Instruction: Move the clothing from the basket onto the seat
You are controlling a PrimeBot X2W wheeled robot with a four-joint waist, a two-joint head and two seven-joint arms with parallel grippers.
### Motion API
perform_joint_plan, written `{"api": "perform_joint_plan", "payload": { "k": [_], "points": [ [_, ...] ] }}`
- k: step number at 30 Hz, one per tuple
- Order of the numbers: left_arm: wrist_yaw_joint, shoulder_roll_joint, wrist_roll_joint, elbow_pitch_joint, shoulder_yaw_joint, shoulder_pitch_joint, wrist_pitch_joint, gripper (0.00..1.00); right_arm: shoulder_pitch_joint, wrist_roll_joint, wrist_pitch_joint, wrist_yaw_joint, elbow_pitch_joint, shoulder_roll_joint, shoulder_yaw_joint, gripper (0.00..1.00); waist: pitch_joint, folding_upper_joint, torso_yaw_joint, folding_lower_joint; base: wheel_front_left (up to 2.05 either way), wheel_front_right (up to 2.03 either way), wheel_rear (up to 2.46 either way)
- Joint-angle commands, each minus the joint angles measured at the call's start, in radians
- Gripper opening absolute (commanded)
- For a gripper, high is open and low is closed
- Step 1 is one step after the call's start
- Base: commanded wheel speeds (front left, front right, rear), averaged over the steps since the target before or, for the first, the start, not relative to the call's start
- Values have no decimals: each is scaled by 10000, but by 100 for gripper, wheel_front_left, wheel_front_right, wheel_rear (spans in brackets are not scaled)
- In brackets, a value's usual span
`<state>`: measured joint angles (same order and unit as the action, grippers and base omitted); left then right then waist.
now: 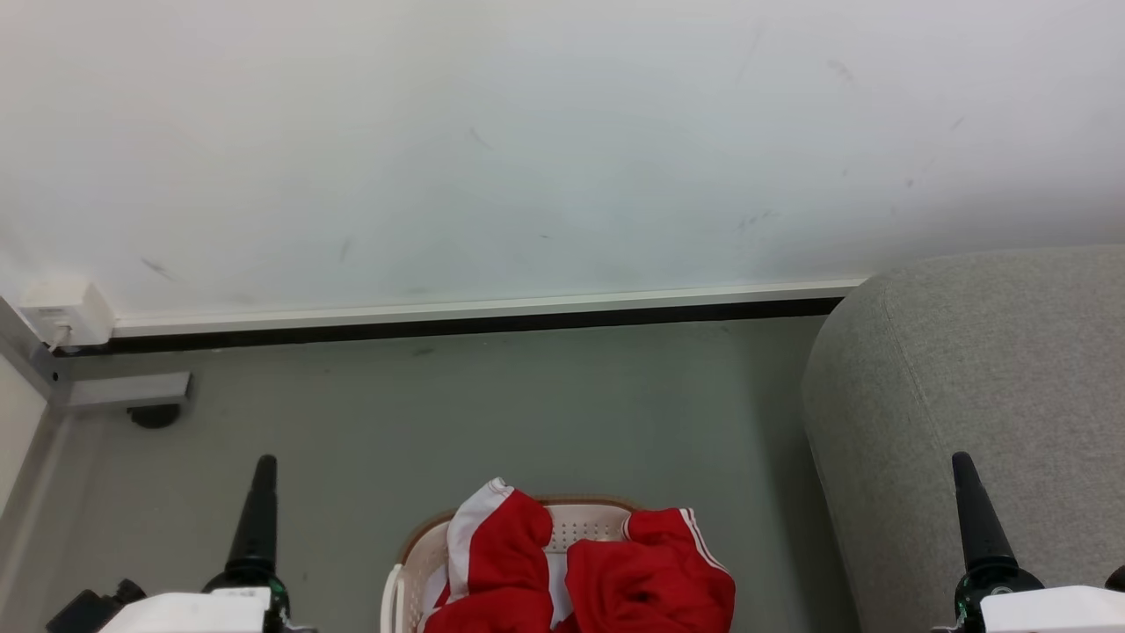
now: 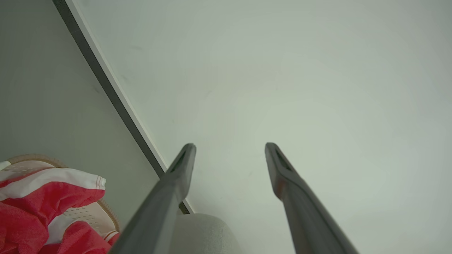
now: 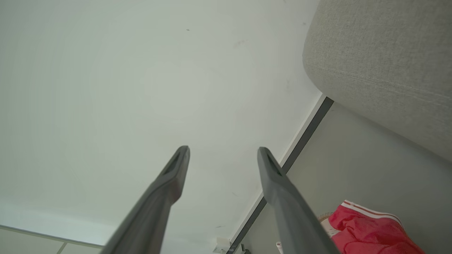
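Observation:
Red clothing (image 1: 606, 571) with white stripes is heaped in the cream basket (image 1: 580, 523) on the floor at the bottom centre of the head view. The grey seat (image 1: 984, 387) rises at the right. My left gripper (image 1: 264, 466) points up left of the basket, and my right gripper (image 1: 962, 466) points up in front of the seat. Both stand apart from the clothing. In the left wrist view the gripper (image 2: 229, 146) is open and empty, with the clothing (image 2: 31, 211) at lower left. The right wrist view has its gripper (image 3: 223, 150) open, the seat (image 3: 381, 63) at upper right and the clothing (image 3: 367, 233) at lower right.
A pale wall (image 1: 527, 149) with a white and black skirting (image 1: 475, 316) runs behind the grey floor (image 1: 492, 413). A white socket box (image 1: 66, 312) and a grey frame with a dark foot (image 1: 154, 413) sit at the far left.

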<state>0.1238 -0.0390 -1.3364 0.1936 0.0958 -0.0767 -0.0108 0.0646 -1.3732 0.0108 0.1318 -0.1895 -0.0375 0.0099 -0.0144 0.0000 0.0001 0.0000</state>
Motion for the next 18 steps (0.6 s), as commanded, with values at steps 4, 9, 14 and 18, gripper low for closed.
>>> {"api": "perform_joint_plan", "payload": {
  "k": [4,9,14,18],
  "points": [
    [45,-79,1097,-320,4,-240,-222,100,165,920,222,-5,344,-106,68,100,-32,0,-1,0,0,0,0],
    [49,-84,2124,-504,97,-241,-417,100,146,1897,405,-6,403,-112,176,100,-62,0,-14,0,0,0,0],
    [53,-90,3284,-658,162,-196,-577,100,160,2655,579,-7,561,-117,202,100,-86,0,-40,0,0,0,0],
    [56,-94,4250,-693,98,-126,-716,100,160,3575,716,-8,590,-121,261,100,-93,0,-62,0,0,0,0]
  ]
}}
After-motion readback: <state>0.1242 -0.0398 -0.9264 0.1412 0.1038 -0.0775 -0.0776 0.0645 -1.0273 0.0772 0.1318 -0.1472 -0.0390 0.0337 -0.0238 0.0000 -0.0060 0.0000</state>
